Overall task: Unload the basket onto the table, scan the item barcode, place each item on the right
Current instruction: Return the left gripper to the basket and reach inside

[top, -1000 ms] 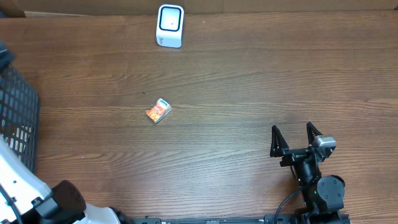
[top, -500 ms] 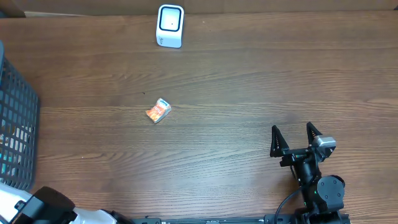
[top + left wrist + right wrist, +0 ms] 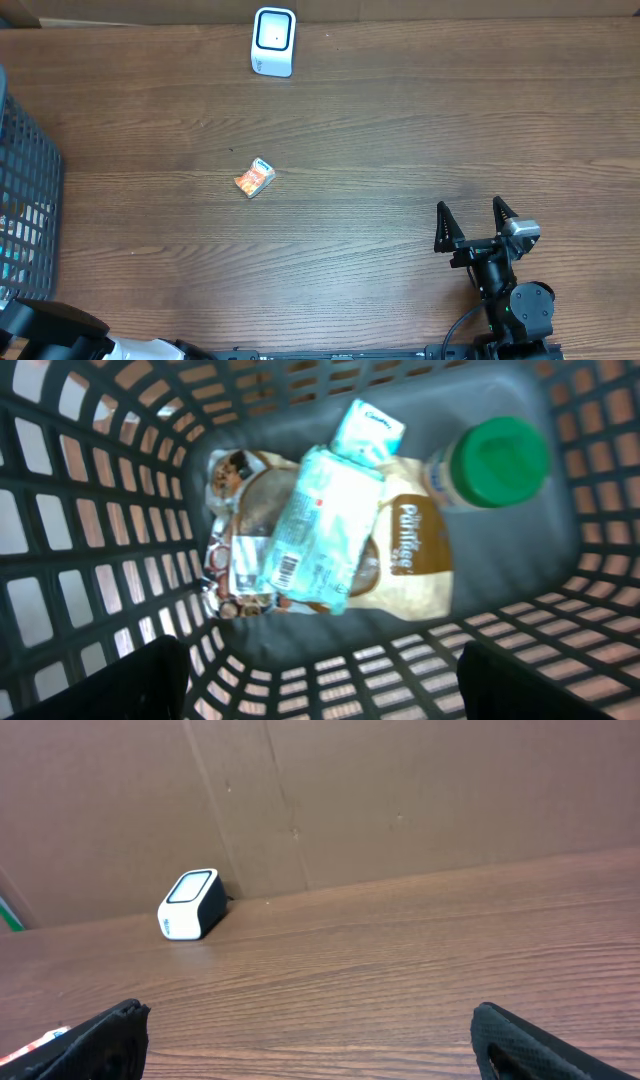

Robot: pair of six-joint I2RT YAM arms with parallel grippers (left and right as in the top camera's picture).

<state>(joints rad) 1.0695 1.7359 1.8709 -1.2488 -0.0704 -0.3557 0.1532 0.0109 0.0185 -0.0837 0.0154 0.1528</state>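
Left claw [image 3: 320, 660]: seen only from the left wrist camera, its two dark fingers [image 3: 150, 680] at the lower corners of the frame, wide apart, nothing between them. It hangs over the open top of the basket [image 3: 90, 510], touching nothing.

Basket, overhead: dark mesh at the far left edge of the frame [image 3: 25, 190], with the left arm [image 3: 50, 338] in the lower left corner.

Basket contents, left wrist view:
- pale teal pack [image 3: 315, 530] lying on top, mid-frame, a barcode showing at its lower left end
- cream and brown pouch [image 3: 405, 565] under it
- green-lidded bottle [image 3: 495, 460] at upper right, against the wall
- small pale pack [image 3: 368, 428] at top centre, only partly clear

Bench [image 3: 400, 130], overhead: orange-and-white packet [image 3: 254, 179] lies alone left of centre, well apart from the basket and both arms. The white scanner [image 3: 273, 41] stands at the top edge, above and slightly right of the packet, well clear of it.

Right claw [image 3: 477, 222]: lower right of the overhead frame, fingers spread, empty, hanging above bare wood. The right wrist view shows the scanner [image 3: 192, 904] at centre left, beside the cardboard wall [image 3: 400, 800].
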